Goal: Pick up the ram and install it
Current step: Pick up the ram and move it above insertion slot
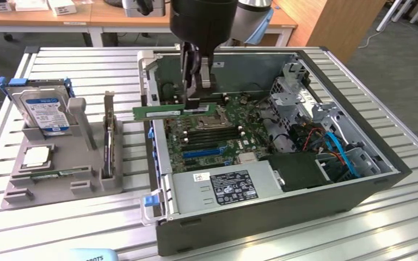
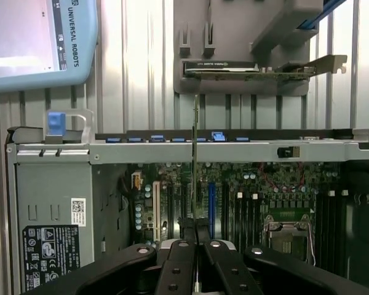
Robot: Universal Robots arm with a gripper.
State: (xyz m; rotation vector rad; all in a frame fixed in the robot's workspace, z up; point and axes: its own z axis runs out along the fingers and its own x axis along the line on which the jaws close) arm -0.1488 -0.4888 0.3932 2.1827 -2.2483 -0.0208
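The ram (image 1: 158, 112) is a long green stick, and my gripper (image 1: 196, 106) is shut on one end of it. It hangs level above the open computer case (image 1: 354, 185), its free end reaching past the case wall toward the exterior view's left. Below it lies the motherboard (image 1: 216, 144) with its dark memory slots (image 1: 220, 133) beside the processor socket (image 1: 210, 120). In the wrist view the ram (image 2: 195, 147) shows edge-on as a thin line running out from my gripper (image 2: 195, 226), above the board.
A grey holder (image 1: 49, 187) at the exterior view's left carries a hard drive (image 1: 45, 111), an upright expansion card (image 1: 108, 136) and a square silver chip (image 1: 36, 156). The power supply (image 1: 227, 187) and drive cage (image 1: 296, 92) crowd the case. A teach pendant (image 2: 37, 37) lies in front of it, to the left.
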